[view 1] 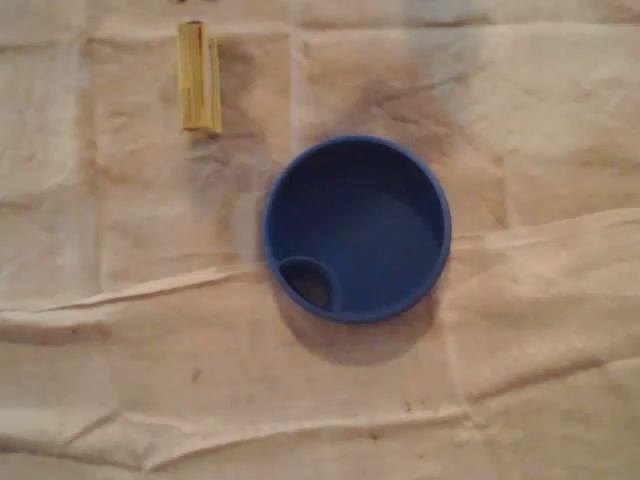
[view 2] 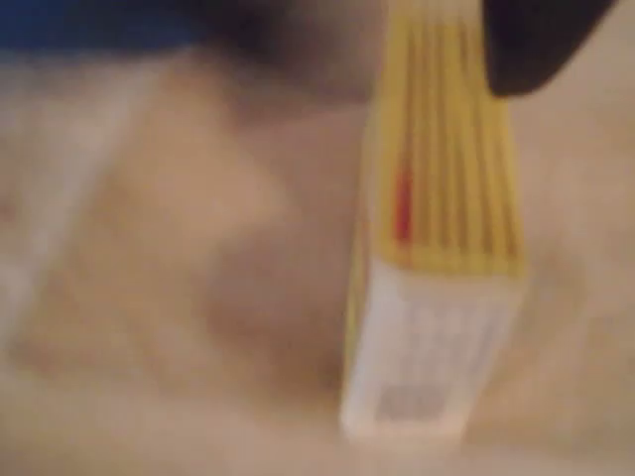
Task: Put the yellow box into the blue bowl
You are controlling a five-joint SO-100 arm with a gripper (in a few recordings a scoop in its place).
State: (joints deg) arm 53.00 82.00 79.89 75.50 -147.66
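Evidently nothing is done: the yellow box lies on the counter up-left of the empty blue bowl; whether the tool is apart, I cannot tell.

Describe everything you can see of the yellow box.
The yellow box is long and narrow, looks like cardboard, with lengthwise darker stripes, a red mark and a white printed end face. It lies on the cloth, lengthwise up the overhead view, upper left of the blue bowl and apart from it. The print is too blurred to read.
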